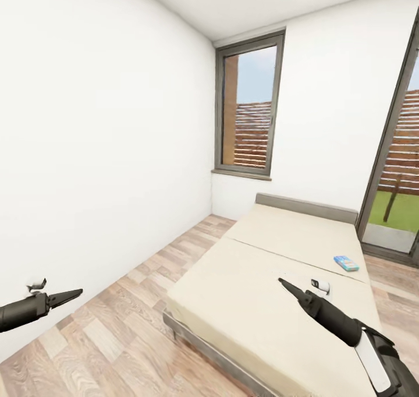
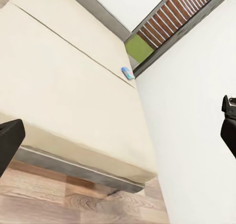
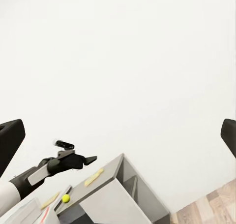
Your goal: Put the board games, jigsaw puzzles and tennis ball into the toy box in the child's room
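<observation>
A blue board game [image 1: 346,262] lies flat near the far right edge of the bed [image 1: 273,269], and it is also seen as the blue board game [image 2: 127,73] in the left wrist view. My right gripper [image 1: 284,282] hovers over the mattress, short of that box, open and empty. My left gripper [image 1: 75,294] hangs open over the floor, left of the bed. In the right wrist view the table [image 3: 118,189] carries the tennis ball [image 3: 65,198] and two yellowish jigsaw puzzles [image 3: 94,176], with my left gripper [image 3: 91,159] above them.
A white wall [image 1: 99,141] runs close along my left. Wood-plank floor [image 1: 134,304] lies between it and the bed. A tall window [image 1: 250,109] and a glass door [image 1: 398,170] stand beyond the grey headboard [image 1: 305,206].
</observation>
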{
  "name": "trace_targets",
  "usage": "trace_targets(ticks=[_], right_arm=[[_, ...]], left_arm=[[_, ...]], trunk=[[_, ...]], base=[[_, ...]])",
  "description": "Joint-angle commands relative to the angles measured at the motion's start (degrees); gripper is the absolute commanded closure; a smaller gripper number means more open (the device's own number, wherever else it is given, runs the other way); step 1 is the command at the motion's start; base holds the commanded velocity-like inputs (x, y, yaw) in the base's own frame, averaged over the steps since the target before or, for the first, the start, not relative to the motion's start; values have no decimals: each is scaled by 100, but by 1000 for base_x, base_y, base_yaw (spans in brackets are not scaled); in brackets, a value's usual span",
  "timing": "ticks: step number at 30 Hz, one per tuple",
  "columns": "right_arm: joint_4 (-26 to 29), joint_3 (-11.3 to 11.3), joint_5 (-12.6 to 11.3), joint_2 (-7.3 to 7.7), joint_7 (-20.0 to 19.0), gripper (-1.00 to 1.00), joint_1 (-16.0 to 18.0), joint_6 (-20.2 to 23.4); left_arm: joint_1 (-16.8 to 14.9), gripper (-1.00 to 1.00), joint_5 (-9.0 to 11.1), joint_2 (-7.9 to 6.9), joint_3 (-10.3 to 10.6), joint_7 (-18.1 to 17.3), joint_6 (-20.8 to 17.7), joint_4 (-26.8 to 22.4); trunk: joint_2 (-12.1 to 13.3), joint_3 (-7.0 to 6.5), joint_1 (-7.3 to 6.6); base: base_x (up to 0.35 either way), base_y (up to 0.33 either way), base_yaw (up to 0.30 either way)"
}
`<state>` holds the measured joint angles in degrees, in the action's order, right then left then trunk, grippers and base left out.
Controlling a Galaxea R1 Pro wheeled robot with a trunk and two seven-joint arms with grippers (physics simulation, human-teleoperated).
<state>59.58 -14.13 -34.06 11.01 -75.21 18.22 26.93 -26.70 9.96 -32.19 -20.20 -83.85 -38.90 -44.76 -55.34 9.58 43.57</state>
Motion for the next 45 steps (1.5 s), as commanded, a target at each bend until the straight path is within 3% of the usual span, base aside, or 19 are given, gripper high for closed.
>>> trace_targets(ticks=[1, 9, 12, 15, 16, 20, 26, 45], right_arm=[[-15, -43, -26, -1, -11, -100, 6, 73], [-105, -252, -30, -15, -15, -100, 6, 175], [-206, -281, -34, -13, -16, -100, 6, 174], [-366, -324, -37, -7, 19, -100, 7, 174], [-366, -324, -37, -7, 19, -100, 7, 174], [-562, -404, -31, 4, 111, -100, 13, 169], [-685, -554, 3, 10, 236, -100, 21, 154], [-719, -625, 22, -3, 451, -100, 23, 129]], left_arm=[[-4, -100, 6, 22, -2, 43, -65, -3], [-40, -100, 7, 253, 0, 525, -97, -13], [-77, -100, -3, 402, 5, 813, -150, -18], [-146, -100, -21, 587, 27, 1339, -285, -26], [-146, -100, -21, 587, 27, 1339, -285, -26], [-249, -100, -21, 783, 46, 2235, -514, -45], [-330, -100, 2, 918, 57, 3234, -662, -108], [-351, -100, 4, 961, 68, 3456, -675, -177]], trunk=[[-6, 5, 1], [-6, -21, 1], [-6, -32, 1], [-6, -44, 1], [-6, -48, 1], [-6, -64, 1], [-6, -91, 1], [-6, -181, 1]], base=[[0, 0, -279], [0, 0, -279], [0, 0, -279], [0, 0, -278], [0, 0, -278], [0, 0, -278], [0, 0, -275], [0, 0, -268]])
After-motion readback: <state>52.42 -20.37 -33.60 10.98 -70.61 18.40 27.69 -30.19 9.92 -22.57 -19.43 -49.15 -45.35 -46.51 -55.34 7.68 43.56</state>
